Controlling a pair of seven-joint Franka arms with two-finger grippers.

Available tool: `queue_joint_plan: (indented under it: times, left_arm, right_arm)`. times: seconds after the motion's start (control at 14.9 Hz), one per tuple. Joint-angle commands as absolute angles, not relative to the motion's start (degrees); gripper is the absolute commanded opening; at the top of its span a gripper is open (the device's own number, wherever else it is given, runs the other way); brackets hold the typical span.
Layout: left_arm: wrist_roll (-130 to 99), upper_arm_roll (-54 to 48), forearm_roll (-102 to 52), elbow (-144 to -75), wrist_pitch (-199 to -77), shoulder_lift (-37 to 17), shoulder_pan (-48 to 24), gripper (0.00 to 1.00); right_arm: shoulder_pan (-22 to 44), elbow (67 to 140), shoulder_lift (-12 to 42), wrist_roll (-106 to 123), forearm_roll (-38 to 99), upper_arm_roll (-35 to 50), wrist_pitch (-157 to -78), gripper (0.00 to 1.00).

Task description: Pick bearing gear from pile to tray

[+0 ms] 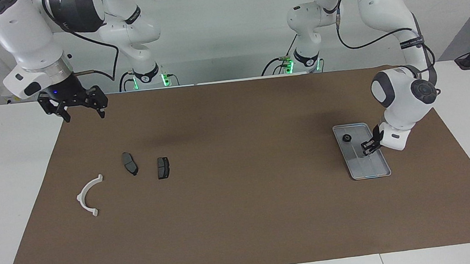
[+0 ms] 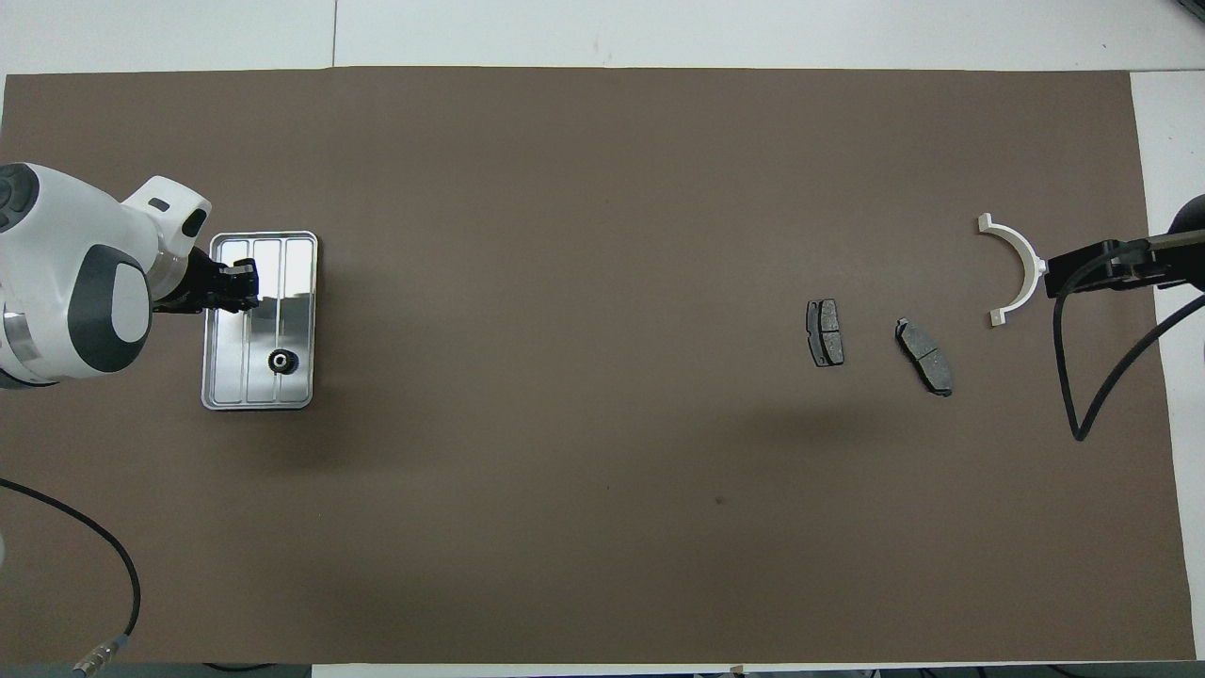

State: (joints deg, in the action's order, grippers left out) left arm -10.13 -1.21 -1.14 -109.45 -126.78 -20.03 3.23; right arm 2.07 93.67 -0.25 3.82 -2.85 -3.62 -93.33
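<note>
Silver-grey metal marked the tray [image 1: 364,171], lying at the right of the facing view on the brown mat [image 1: 243,217] that covered the table [image 1: 2,180]. One small black bearing gear [image 1: 347,138] sat inside the tray, in its upper part in that view. The left pincer [image 1: 368,146] hung over the tray's middle, its fingertips slightly open, the gear apart from it. At the left of the facing view lay the pile: a white half-ring bracket [image 1: 89,195] and two dark grey plates [image 1: 130,163] [image 1: 163,167] side by side, apart from each other. The right pincer [image 1: 82,112] hovered in the upper left of the frame over the mat's corner, its fingers spread wide and empty.
</note>
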Motion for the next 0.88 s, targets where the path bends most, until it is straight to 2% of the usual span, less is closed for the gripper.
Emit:
queue_joint_plan:
  times: [0.0,0.27,0.34,0.4,0.47,0.54,0.61,0.67,0.81]
  left_arm:
    - [-9.5,-1.5,-0.5,-112.6,-128.6,-17.8,3.7,0.01]
    - [-9.4,-1.5,-0.5,-114.3,-129.8,-17.2,3.5,0.05]
    - [-9.4,-1.5,-0.5,-114.5,-130.0,-17.2,3.5,0.08]
    - [-9.4,-1.5,-0.5,-114.5,-130.0,-17.2,3.4,0.19]
    - [-9.4,-1.5,-0.5,-114.5,-129.9,-17.2,3.5,0.34]
    - [-9.4,-1.5,-0.5,-114.4,-129.8,-17.2,3.5,0.57]
    - [-9.3,-1.5,-0.4,-114.1,-129.4,-17.2,3.5,0.92]
    - [-9.3,-1.5,-0.5,-113.6,-128.9,-17.1,3.3,1.0]
    - [-9.3,-1.5,-0.5,-110.6,-125.9,-16.4,3.4,1.0]
  right_arm:
    - [1.8,96.2,-1.8,4.0,-1.8,-3.5,-95.0,1.0]
    - [1.2,96.6,-1.8,4.4,-1.8,-3.5,-95.3,1.0]
    - [1.2,96.7,-1.8,4.4,-1.8,-3.5,-95.3,1.0]
    - [1.3,96.7,-1.9,4.3,-1.8,-3.5,-95.4,1.0]
    - [1.3,96.8,-1.9,4.3,-1.8,-3.5,-95.4,1.0]
    - [1.3,96.8,-1.9,4.3,-1.8,-3.5,-95.3,1.0]
    - [1.3,96.8,-1.9,4.3,-1.8,-3.5,-95.3,1.0]
    - [1.3,96.8,-2.0,4.4,-1.8,-3.5,-95.3,1.0]
    - [1.2,96.7,-1.9,4.4,-1.8,-3.5,-95.3,1.0]
